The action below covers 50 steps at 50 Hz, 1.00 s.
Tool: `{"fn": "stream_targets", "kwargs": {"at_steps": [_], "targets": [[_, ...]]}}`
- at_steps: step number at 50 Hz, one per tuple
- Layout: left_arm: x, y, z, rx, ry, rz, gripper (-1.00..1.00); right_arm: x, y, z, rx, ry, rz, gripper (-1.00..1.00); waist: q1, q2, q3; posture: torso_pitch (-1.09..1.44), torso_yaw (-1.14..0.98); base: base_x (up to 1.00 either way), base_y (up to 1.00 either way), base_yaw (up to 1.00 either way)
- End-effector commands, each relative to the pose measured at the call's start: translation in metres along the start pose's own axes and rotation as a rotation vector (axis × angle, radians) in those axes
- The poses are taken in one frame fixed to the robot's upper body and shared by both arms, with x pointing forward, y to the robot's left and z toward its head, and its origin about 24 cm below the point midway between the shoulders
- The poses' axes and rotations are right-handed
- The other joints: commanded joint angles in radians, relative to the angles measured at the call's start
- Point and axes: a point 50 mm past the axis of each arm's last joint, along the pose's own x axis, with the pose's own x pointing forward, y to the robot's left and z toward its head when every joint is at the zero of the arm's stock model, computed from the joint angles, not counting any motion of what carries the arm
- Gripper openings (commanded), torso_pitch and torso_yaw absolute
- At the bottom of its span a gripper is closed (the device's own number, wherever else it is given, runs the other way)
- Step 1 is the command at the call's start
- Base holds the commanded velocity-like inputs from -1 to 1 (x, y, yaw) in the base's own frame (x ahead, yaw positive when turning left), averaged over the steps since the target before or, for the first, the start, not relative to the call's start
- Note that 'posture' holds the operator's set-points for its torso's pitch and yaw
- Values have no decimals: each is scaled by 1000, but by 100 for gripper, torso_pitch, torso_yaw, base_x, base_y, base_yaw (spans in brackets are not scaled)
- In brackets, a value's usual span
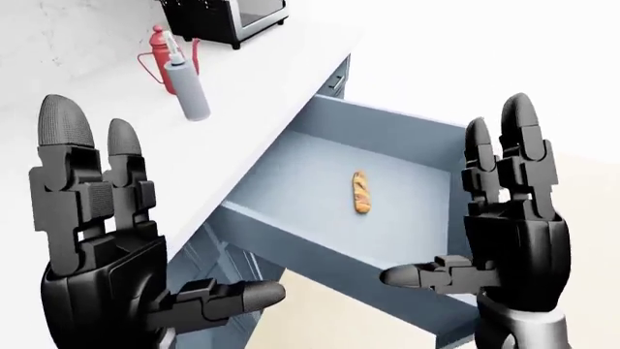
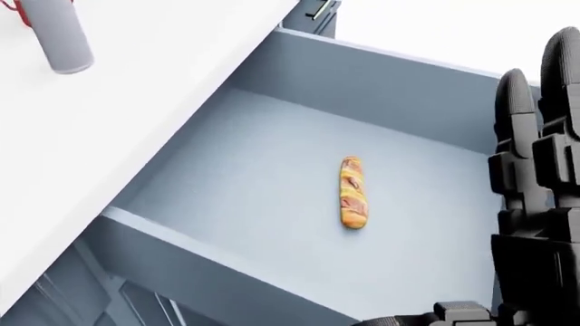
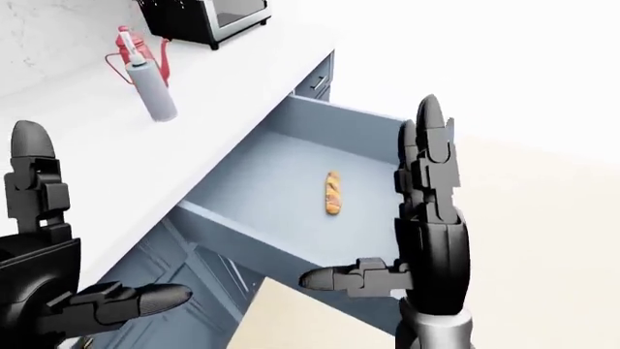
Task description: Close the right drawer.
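The right drawer is a blue-grey box pulled far out from under the white counter. A small baguette lies alone on its floor. In the left-eye view my right hand is raised at the drawer's outer end, fingers straight up and thumb out, open and holding nothing. Whether it touches the drawer I cannot tell. My left hand is raised at the left over the counter edge, also open and empty. In the head view only the right hand's fingers show, at the right edge.
On the counter stand a grey squeeze bottle, a red pitcher and a black toaster oven. A shut drawer with a handle lies beyond the open one. Blue cabinet doors are below the counter, beige floor to the right.
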Motion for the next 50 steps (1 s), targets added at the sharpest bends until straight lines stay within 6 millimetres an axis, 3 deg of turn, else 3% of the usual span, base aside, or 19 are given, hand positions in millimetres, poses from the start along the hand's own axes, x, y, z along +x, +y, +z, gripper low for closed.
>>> {"fn": "stream_targets", "kwargs": {"at_steps": [1, 7, 22, 43, 50], "targets": [[1, 0, 12, -9, -70, 4, 100, 1, -1, 14, -3, -83, -6, 100, 2, 3, -23, 0, 0, 0, 0, 0], [1, 0, 12, -9, -71, 5, 100, 1, -1, 16, -3, -92, -5, 100, 8, -14, -30, 0, 0, 0, 0, 0], [1, 0, 12, -20, -63, 4, 100, 4, -5, 19, -25, -100, -20, 100, 15, -17, -21, 0, 0, 0, 0, 0], [2, 0, 11, -20, -61, 4, 100, 7, -45, 38, -113, -136, -153, 100, 16, -19, -23, 0, 0, 0, 0, 0], [2, 0, 11, -20, -60, 4, 100, 5, -64, 32, -151, -119, -207, 100, 18, -26, -26, 0, 0, 0, 0, 0]]}}
